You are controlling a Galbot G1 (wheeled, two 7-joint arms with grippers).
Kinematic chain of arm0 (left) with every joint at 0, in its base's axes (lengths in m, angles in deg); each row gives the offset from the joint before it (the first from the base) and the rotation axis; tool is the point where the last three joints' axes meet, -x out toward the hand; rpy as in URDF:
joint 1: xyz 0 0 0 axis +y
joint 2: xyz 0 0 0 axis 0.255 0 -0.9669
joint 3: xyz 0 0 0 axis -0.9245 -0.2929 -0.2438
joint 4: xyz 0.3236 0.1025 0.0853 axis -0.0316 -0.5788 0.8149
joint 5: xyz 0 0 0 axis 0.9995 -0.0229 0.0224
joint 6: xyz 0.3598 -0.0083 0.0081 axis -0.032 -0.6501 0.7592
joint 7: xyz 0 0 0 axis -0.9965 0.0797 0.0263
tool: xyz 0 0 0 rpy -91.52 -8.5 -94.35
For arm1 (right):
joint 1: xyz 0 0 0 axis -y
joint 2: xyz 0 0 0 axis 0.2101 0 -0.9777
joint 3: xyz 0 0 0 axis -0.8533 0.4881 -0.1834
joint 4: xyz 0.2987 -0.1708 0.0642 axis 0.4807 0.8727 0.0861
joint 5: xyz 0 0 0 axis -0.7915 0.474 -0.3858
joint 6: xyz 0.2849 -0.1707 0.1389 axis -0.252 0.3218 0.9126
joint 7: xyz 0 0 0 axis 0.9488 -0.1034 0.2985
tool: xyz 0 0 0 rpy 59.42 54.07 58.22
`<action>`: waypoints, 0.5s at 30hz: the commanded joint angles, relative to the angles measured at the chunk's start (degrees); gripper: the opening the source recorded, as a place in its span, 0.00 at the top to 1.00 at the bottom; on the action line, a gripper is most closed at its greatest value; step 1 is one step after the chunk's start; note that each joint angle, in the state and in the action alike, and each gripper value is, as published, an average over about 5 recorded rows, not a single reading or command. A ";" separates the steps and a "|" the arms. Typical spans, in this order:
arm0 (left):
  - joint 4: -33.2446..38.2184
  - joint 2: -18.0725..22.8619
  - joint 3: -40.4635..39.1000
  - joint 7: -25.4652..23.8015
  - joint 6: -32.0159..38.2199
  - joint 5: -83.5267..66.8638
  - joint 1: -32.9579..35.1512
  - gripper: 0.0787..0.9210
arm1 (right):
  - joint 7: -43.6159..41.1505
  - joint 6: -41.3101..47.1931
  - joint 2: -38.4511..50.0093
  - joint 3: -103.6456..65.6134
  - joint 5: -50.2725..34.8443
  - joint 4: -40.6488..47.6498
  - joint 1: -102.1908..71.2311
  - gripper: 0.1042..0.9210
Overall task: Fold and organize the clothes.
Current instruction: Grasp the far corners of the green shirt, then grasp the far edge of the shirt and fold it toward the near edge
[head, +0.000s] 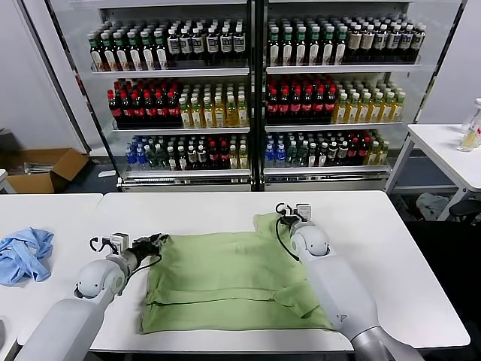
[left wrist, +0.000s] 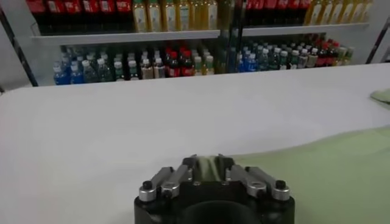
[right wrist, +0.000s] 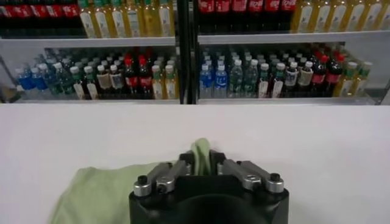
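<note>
The light green shirt (head: 225, 282) lies spread on the white table (head: 376, 248), partly folded, its back side up; buttons and graphic are hidden. My left gripper (head: 155, 241) is closing on the shirt's far left edge; in the left wrist view (left wrist: 207, 162) green cloth sits between the fingers. My right gripper (head: 288, 219) is closing on the shirt's far right corner, and the right wrist view (right wrist: 201, 156) shows a fold of green cloth (right wrist: 97, 189) sticking up between its fingers.
A sky-blue cloth (head: 24, 254) lies crumpled at the table's left. Glass-fronted drink shelves (head: 255, 98) stand behind the table. A second white table (head: 451, 150) with bottles is at the far right. A cardboard box (head: 41, 167) sits on the floor at left.
</note>
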 commanded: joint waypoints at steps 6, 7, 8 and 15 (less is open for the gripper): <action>6.77 -2.98 1.43 1.09 6.08 -6.55 3.03 0.99 | 3.34 3.07 8.77 2.11 -7.81 -24.84 -6.12 1.00; 7.82 -3.26 1.83 1.26 6.22 -7.02 3.72 0.99 | 3.85 3.61 9.69 1.75 -8.54 -27.44 -7.52 1.00; 8.95 -3.58 2.28 1.45 6.33 -7.47 4.46 0.99 | 4.31 4.02 10.64 1.20 -9.27 -30.05 -9.00 1.00; 15.06 -5.18 5.39 2.01 7.28 -8.58 11.53 0.99 | 5.34 4.56 16.26 -3.58 -11.29 -43.38 -18.31 1.00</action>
